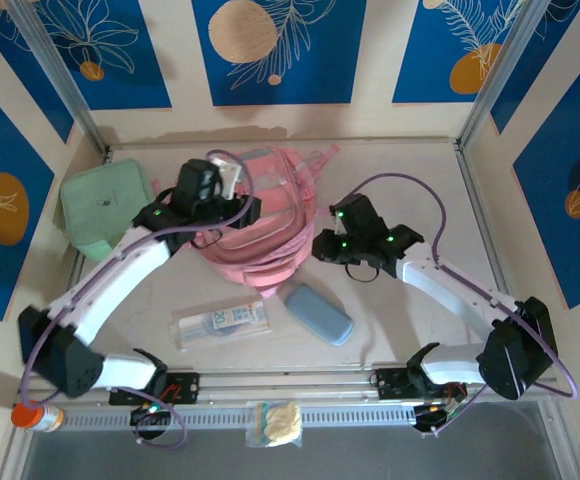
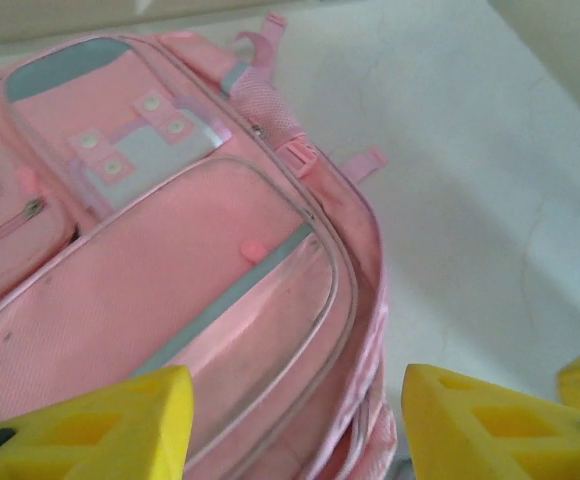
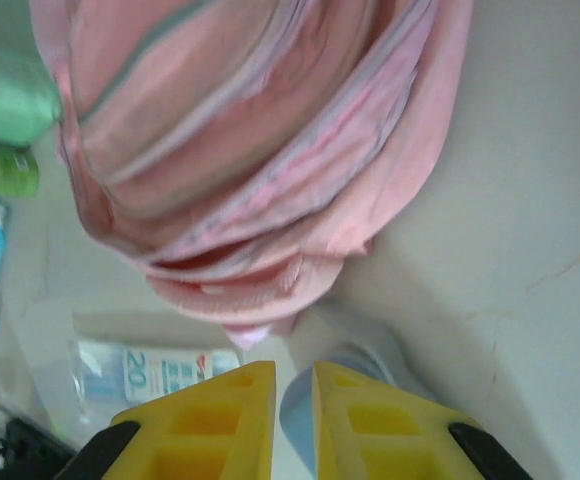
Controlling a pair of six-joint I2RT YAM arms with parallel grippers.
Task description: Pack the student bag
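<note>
The student bag (image 1: pixel 265 215) lies flat in the middle of the table, a soft pink backpack with grey-pink pocket panels. My left gripper (image 1: pixel 228 185) hovers over its left part. In the left wrist view the yellow fingers (image 2: pixel 120 420) stand wide apart and open above the bag's front pocket (image 2: pixel 170 270), with nothing between them. My right gripper (image 1: pixel 322 245) sits just off the bag's right edge. Its jaws (image 3: pixel 293 385) show a narrow gap and hold nothing, and the bag's gaping lower edge (image 3: pixel 250 130) lies just ahead of them.
A pale blue oblong case (image 1: pixel 318 313) and a clear packet with a printed label (image 1: pixel 220 323) lie in front of the bag. A mint-green lidded case (image 1: pixel 105 207) stands at the left. An orange bottle (image 1: pixel 38 416) and a snack bag (image 1: pixel 273 423) rest at the near rail.
</note>
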